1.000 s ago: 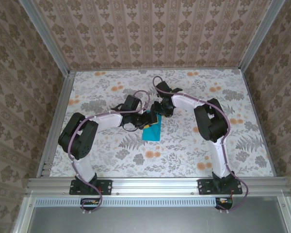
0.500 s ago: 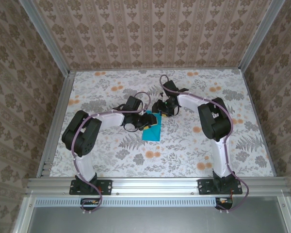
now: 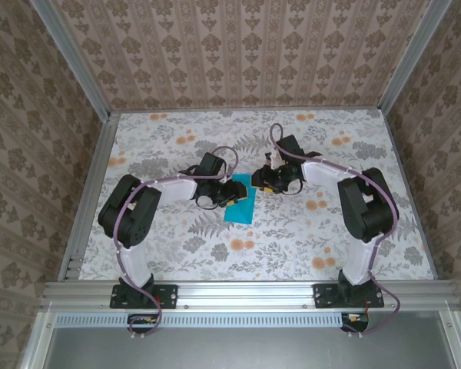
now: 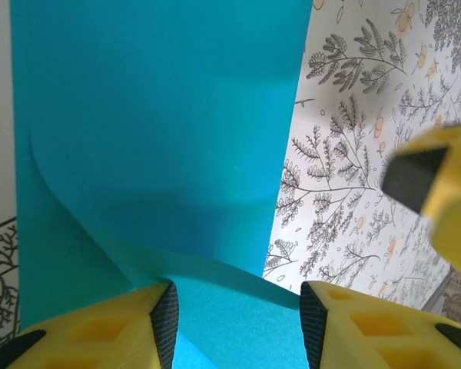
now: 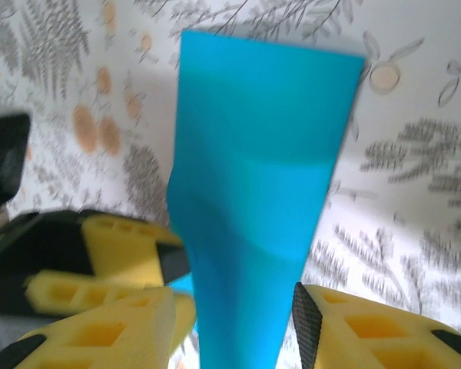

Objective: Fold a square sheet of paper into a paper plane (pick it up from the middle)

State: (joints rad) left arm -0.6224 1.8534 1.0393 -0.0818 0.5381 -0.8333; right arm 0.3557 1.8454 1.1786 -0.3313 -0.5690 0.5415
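Right now the turquoise paper sheet [image 3: 240, 207] is lying mid-table on the floral tabletop [image 3: 169, 142], its part by the left gripper curling up; left gripper [image 4: 237, 311] and right gripper [image 5: 230, 307] are straddling it, jaws half-open.

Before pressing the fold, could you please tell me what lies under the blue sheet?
The floral tabletop shows around the blue sheet; whatever lies directly beneath is covered by the paper.

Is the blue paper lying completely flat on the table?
No, in the left wrist view the blue paper curls up off the table just ahead of the left gripper.
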